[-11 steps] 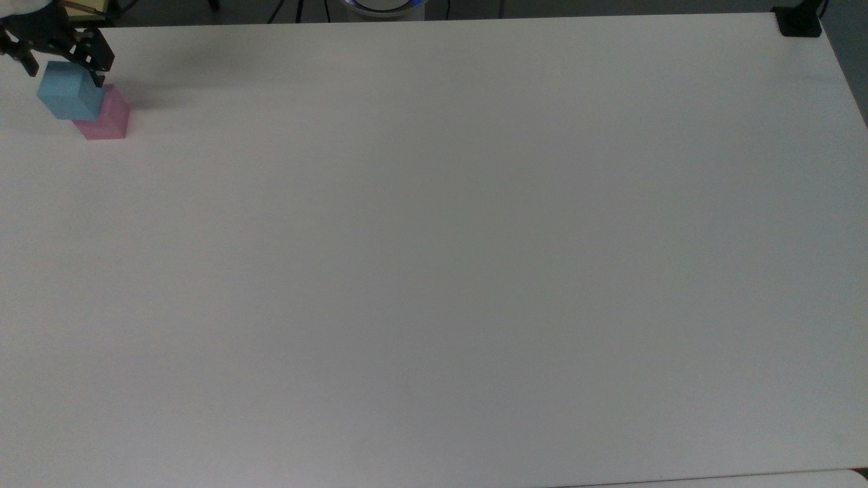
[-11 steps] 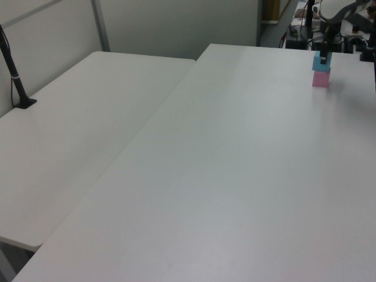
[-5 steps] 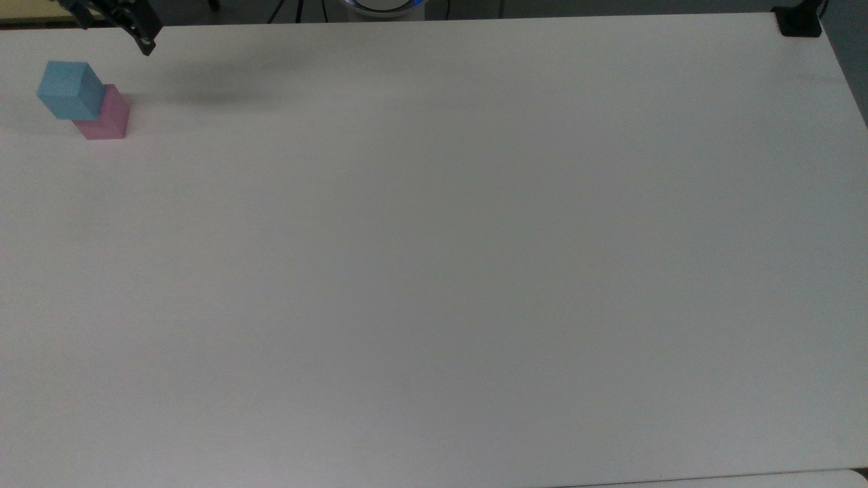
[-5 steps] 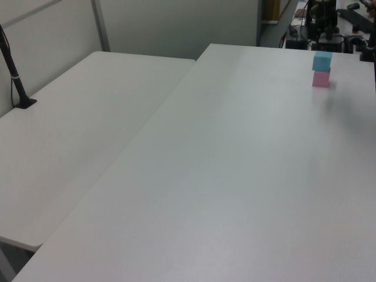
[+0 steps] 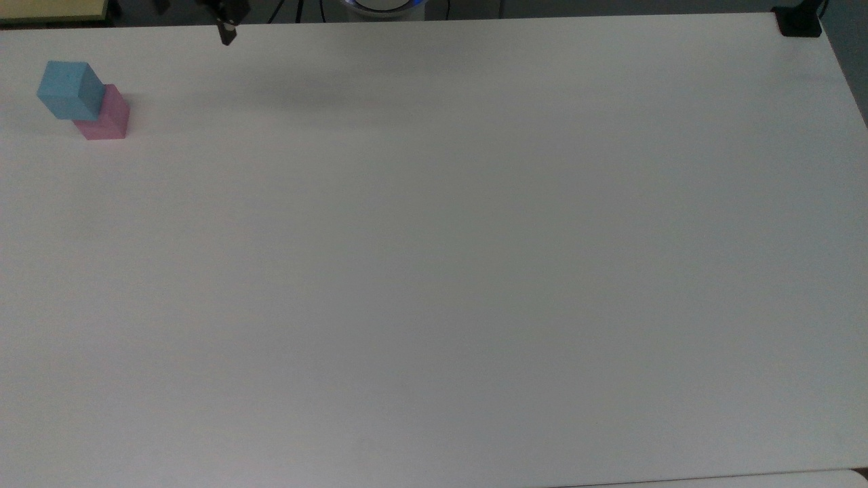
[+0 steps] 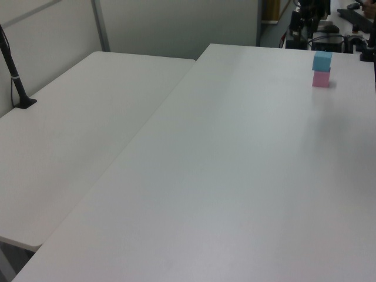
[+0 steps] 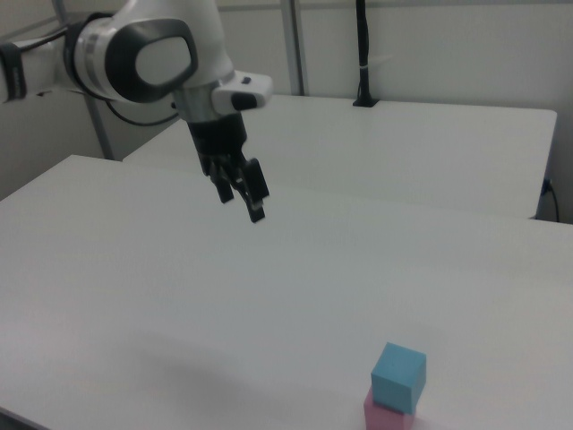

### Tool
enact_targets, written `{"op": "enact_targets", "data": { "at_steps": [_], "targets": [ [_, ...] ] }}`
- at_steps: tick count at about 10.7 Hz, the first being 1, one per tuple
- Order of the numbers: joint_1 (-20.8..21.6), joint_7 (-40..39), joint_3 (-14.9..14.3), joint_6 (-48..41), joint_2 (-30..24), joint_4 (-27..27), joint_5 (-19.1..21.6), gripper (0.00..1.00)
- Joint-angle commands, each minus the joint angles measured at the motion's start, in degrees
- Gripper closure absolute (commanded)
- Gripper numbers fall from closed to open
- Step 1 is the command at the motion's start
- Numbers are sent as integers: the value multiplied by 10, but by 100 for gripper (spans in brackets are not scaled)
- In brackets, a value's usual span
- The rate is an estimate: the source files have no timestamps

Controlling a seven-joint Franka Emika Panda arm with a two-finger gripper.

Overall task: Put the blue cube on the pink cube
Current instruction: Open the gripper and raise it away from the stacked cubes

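The small light-blue matte cube sits on the small pink matte cube (slightly askew) on your white bench; the gripper hangs well apart, fingers released, holding nothing

Top view overhead; left and right views oblique, opposite ends, sharing the table.

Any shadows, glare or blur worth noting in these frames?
Top view: soft, broad shadow on the table right of the blue cube, no glare. Right view: faint shadow patch left of the pink cube; the gripper looks reasonably sharp. Left view: even, flat lighting with dim grey tint.
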Motion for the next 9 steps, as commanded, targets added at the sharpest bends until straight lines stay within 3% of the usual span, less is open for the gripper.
{"op": "enact_targets", "data": {
  "at_steps": [1, 3, 9],
  "targets": [
    [29, -60, 17, -10, -2, 30, -2, 0],
    [-19, -126, 88, -23, -2, 31, 0, 0],
    [-14, -155, 102, -30, 5, 31, 8, 0]
  ]
}}
